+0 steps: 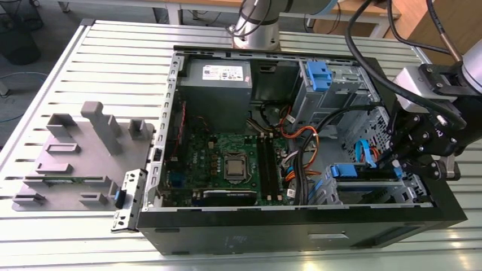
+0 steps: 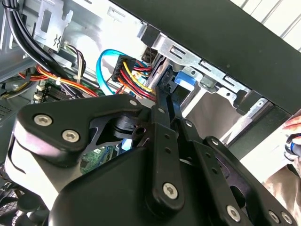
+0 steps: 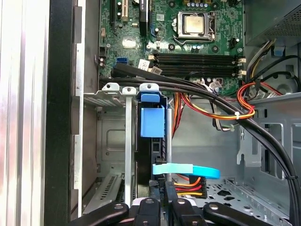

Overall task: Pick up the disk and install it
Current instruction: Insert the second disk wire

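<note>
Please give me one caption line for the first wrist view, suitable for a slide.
The pincer reaches into the open computer case at the disk standing edge-on in its bay, below the motherboard.

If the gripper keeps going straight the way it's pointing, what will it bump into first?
Probably the disk. In the first wrist view the gripper points along the drive standing on edge in its bay, blue bracket up. A blue cable crosses just ahead; depth is unclear.

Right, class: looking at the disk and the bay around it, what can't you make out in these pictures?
- First wrist view: the disk stands edge-on, so its label is hidden.
- Exterior view: the gripper covers part of the bay.
- Second wrist view: a hand is cut off by the edge.
</note>
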Motion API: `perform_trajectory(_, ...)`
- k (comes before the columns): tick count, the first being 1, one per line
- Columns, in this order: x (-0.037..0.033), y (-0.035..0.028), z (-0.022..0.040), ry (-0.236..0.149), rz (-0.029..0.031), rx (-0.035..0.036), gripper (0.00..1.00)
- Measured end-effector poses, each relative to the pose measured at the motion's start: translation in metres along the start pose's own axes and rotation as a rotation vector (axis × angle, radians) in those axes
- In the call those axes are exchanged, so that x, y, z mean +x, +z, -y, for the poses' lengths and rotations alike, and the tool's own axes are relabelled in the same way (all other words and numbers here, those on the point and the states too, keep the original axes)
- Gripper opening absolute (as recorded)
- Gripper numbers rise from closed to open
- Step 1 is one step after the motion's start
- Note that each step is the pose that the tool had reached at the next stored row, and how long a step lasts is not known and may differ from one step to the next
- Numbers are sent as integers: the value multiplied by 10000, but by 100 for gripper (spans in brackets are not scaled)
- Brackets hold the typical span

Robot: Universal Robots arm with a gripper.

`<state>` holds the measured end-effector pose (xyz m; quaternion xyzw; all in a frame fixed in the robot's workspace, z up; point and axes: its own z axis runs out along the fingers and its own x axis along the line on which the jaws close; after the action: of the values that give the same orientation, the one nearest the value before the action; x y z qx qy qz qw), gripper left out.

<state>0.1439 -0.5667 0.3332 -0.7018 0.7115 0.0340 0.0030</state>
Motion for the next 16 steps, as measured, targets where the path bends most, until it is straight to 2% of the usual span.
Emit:
perform_trajectory(10,1,-24,-1,2,2,-1,16)
perform_trajectory(16,3,-10,0,10,-2,0,16)
